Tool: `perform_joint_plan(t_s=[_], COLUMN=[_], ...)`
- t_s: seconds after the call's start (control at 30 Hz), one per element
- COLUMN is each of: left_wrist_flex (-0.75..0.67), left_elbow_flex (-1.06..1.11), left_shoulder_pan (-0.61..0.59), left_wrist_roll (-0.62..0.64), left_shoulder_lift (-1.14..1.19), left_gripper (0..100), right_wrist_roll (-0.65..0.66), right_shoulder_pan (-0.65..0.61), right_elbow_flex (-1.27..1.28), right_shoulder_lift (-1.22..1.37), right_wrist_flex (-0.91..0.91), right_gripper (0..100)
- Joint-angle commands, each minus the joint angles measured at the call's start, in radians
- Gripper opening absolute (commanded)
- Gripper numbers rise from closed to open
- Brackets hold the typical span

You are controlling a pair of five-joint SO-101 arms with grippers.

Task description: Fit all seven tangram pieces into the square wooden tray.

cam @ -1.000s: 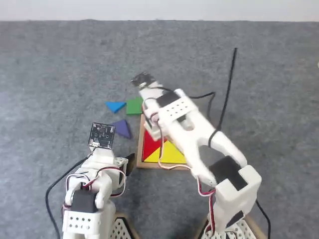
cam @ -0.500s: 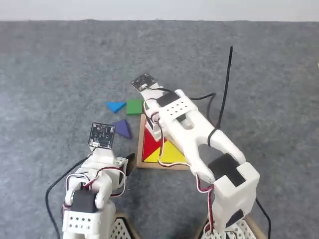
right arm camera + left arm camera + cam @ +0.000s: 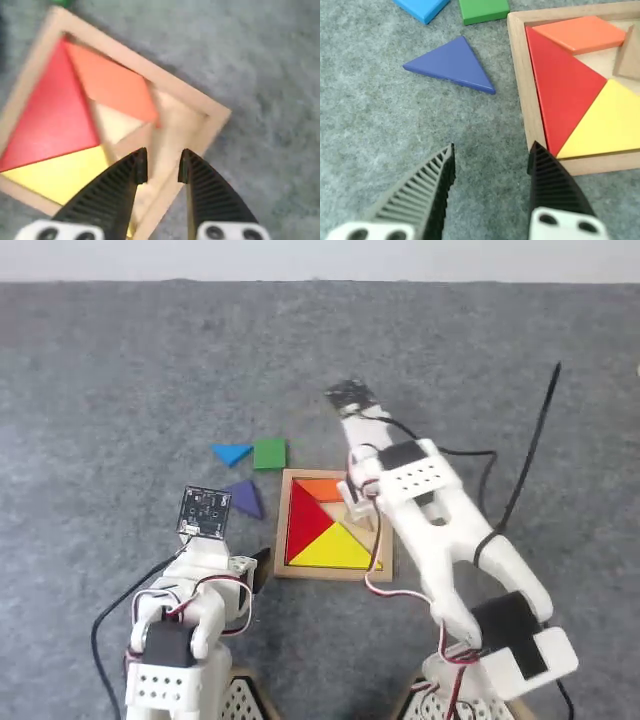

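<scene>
The square wooden tray (image 3: 283, 530) holds a red triangle (image 3: 305, 523), a yellow triangle (image 3: 335, 550) and an orange piece (image 3: 320, 488). A pale triangle (image 3: 117, 124) lies next to the orange piece (image 3: 112, 82). On the carpet left of the tray lie a purple triangle (image 3: 245, 498), a green square (image 3: 269, 453) and a blue triangle (image 3: 232, 453). My right gripper (image 3: 162, 162) hovers over the tray's right part (image 3: 175, 125), open by a narrow gap with nothing in it. My left gripper (image 3: 492, 160) stands open near the tray's front left corner (image 3: 535, 145), short of the purple triangle (image 3: 452, 65).
Grey carpet (image 3: 120, 390) covers the whole table, with free room to the left and at the back. A black cable (image 3: 530, 430) rises from the right arm on the right. Both arm bases stand at the near edge.
The right arm has swung to the right, from over the tray's far left corner to its right side, uncovering the orange piece in the tray. The left arm has kept still.
</scene>
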Motion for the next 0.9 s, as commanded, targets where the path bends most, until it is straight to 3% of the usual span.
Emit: perform_joint_plan(t_s=[0.0,0.47,0.87], left_wrist_flex=[0.005,0.005,0.005], left_elbow_flex=[-0.007,-0.007,-0.007], left_shoulder_pan=[-0.005,-0.005,-0.005], left_wrist_roll=[-0.003,-0.003,-0.003], left_shoulder_lift=[-0.02,-0.02,-0.02], left_gripper=[24,24,24], right_wrist_roll=[0.009,0.014,0.055], right_shoulder_pan=[0.013,-0.001,-0.156], right_elbow_flex=[0.0,-0.003,-0.028], right_shoulder_lift=[-0.038,0.084,0.09], right_wrist_flex=[-0.033,-0.105,-0.104], right_gripper=[11.2,11.2,11.2])
